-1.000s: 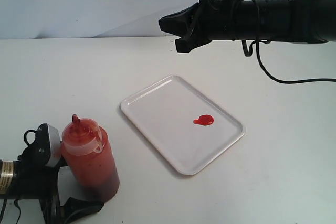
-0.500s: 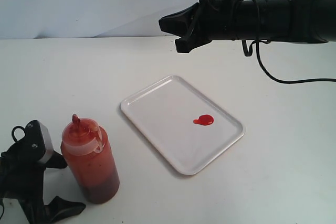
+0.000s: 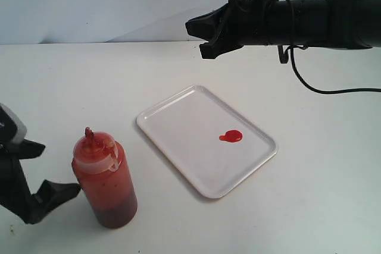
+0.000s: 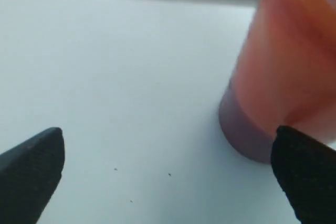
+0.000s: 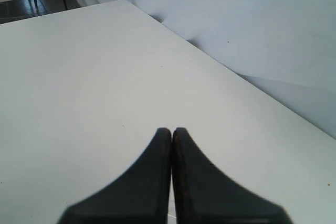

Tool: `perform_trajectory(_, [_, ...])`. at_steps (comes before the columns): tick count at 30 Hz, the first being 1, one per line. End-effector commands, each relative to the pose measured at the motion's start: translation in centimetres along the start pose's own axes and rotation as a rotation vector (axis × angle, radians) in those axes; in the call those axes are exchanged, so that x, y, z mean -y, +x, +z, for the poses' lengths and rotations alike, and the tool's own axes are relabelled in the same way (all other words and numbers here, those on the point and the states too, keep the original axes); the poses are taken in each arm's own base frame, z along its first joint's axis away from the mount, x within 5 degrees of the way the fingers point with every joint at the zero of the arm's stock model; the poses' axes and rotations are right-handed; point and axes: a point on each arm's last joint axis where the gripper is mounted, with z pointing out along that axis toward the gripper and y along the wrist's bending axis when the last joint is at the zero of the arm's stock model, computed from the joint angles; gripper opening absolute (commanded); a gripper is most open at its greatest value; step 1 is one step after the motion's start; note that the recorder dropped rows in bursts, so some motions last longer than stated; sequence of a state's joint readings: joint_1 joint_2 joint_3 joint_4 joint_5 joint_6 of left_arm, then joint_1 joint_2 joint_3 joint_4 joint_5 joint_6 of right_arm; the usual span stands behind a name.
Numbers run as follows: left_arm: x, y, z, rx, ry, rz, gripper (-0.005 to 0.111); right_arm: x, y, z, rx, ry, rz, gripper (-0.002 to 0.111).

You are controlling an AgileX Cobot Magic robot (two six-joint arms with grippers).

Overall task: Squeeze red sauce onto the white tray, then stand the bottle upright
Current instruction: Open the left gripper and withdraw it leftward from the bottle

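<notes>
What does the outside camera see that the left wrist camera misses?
Only the exterior view shows the glossy red sauce blob, the right arm's black pincer and the nozzle of the translucent plastic squeeze bottle. Only the left wrist view shows its base close up. Both show the bottle, the flat white tray's rim and the open left pincer.
</notes>
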State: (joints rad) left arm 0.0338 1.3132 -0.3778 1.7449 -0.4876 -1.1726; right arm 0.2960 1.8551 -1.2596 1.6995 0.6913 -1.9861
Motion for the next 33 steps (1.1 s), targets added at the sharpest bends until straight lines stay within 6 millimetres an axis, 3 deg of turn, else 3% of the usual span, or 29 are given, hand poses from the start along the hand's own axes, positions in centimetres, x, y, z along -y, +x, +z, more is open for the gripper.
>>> perform_trajectory(1, [0.5,-1.7,-2.9,0.124,-0.098,-0.036,0.105,0.2,-0.4,-0.4,0.013,0.016,0.005,0.000])
perform_trajectory(9, [2.9,-3.8,-8.5,0.382,-0.211,0.091,0.105,0.2,-0.3,-0.4,0.010,0.023,0.005,0.000])
perform_trajectory(17, [4.6,-5.9,-13.2,0.808,-0.198,-0.147,0.105,1.1,0.0,-0.5,-0.028,0.113,0.009,0.000])
perform_trajectory(20, [5.3,-6.6,-13.9,0.915,-0.129,-0.141,0.105,1.1,0.0,-0.5,-0.031,0.121,0.009,0.000])
perform_trajectory(27, [6.1,-7.6,-15.3,1.091,-0.162,0.105,0.105,1.1,0.0,-0.5,-0.031,0.121,0.009,0.000])
perform_trajectory(33, [5.0,-8.4,-15.3,1.213,-0.152,0.028,0.105,1.1,0.0,-0.5,-0.031,0.121,0.011,0.000])
